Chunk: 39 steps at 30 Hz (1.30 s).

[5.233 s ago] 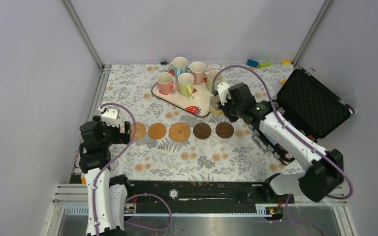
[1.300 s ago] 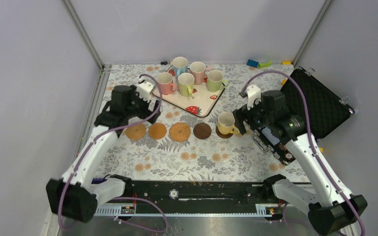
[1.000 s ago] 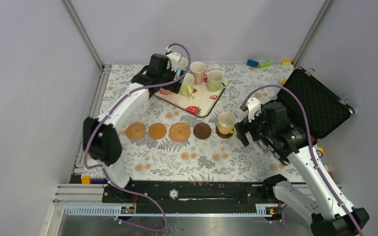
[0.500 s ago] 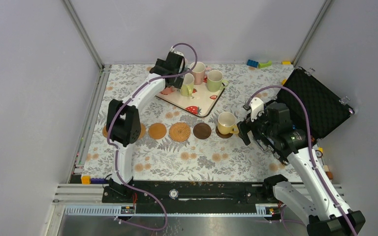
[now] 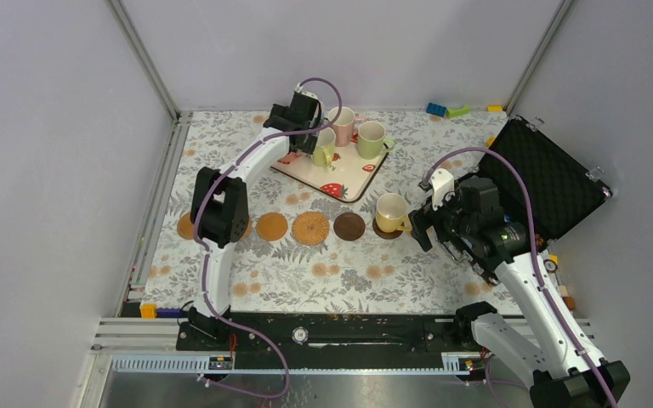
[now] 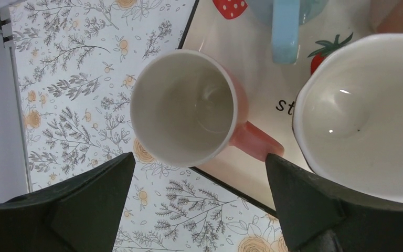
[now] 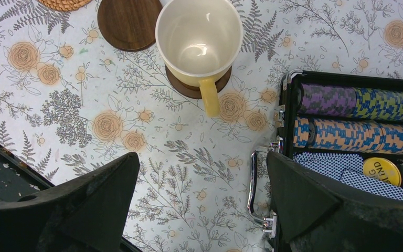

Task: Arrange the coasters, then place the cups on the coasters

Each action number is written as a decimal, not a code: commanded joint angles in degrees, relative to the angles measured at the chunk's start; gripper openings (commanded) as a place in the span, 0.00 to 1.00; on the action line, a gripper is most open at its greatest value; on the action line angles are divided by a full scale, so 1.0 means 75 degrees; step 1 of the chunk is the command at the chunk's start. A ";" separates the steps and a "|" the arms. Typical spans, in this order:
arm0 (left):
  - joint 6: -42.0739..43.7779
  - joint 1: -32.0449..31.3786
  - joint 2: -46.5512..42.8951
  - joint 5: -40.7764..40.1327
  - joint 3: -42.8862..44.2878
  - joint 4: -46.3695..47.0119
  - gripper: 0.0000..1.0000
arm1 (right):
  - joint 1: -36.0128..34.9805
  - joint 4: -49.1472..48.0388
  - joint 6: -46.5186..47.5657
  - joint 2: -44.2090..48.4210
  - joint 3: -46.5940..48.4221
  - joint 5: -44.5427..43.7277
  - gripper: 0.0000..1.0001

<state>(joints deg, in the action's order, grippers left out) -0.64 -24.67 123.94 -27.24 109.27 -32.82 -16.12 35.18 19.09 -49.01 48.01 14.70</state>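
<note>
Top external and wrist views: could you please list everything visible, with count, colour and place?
coasters: apparently six; woven, tan, dark brown; row mid-table, two partly hidden by the left arm.
yellow cup: one; on the rightmost dark brown coaster.
other cups: five; two pink, two green, one blue; on the tray.
tray: one; cream, strawberry print; far centre.
case: one; black, open; right edge.
poker chips: rows; purple, blue, orange; inside the case.
toy bricks: three; blue, green, yellow; far edge.
left gripper: open, above a pink cup on the tray.
right gripper: open, beside the yellow cup, apart from it.
</note>
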 commanded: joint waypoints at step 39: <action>0.0438 0.0289 -0.0493 -0.0254 -0.0239 0.0622 0.99 | 0.0098 -0.0287 0.0034 -0.0050 -0.0023 0.0366 1.00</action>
<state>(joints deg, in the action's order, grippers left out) 1.89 -23.70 126.26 -28.14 109.60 -30.37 -15.68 34.79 19.09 -49.78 47.79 16.16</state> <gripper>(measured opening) 0.985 0.994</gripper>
